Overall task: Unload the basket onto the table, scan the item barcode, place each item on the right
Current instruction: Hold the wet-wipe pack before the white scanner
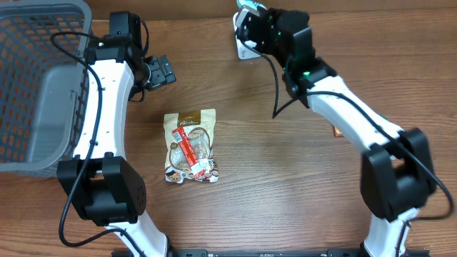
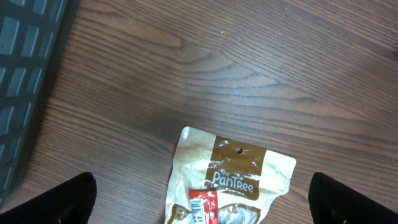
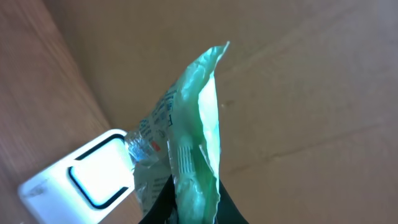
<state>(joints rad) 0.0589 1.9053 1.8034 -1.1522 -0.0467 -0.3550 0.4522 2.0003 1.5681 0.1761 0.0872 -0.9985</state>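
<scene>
A green and clear packet (image 3: 196, 124) stands upright, pinched at its lower end by my shut right gripper (image 3: 186, 211). Its printed side is right next to the white scanner (image 3: 93, 174). From overhead, the right gripper (image 1: 250, 20) holds the packet (image 1: 251, 8) at the table's far edge, just above the scanner (image 1: 245, 48). A tan PanTree snack pouch (image 1: 190, 146) lies flat mid-table. My left gripper (image 1: 161, 71) hovers open beyond the pouch's top edge. In the left wrist view the pouch (image 2: 233, 177) lies between the wide-apart fingers of that gripper (image 2: 205, 202), untouched.
A grey mesh basket (image 1: 28, 93) fills the far left of the table, and its wall (image 2: 18, 74) shows in the left wrist view. A small orange object (image 1: 335, 130) peeks out from under the right arm. A brown cardboard wall stands behind the scanner.
</scene>
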